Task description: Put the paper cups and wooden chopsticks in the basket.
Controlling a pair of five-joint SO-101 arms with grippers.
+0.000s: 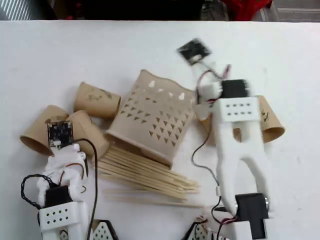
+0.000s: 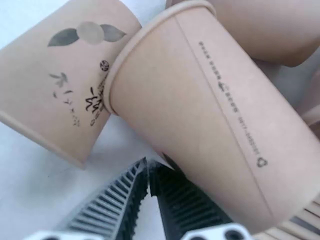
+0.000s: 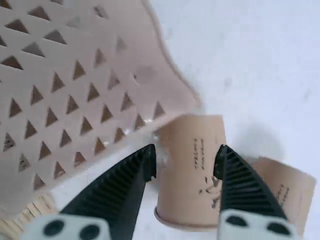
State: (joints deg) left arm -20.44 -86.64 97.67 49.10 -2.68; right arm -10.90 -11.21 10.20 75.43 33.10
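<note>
Rolling threatens if the right gripper (image 3: 186, 155), fingers apart over a sideways paper cup (image 3: 192, 185), pinches off-centre; the left gripper (image 2: 148, 167) has its fingers together.

The worktop (image 1: 60, 50) is white. The basket (image 1: 152, 115) is beige with rows of triangular cut-outs. The paper cups (image 2: 60, 85) are kraft brown, printed with grey leaves and dark script. The chopsticks (image 1: 145, 175) are pale wood. The left end effector (image 2: 148, 167) and right end effector (image 3: 186, 152) are black and ribbed.
</note>
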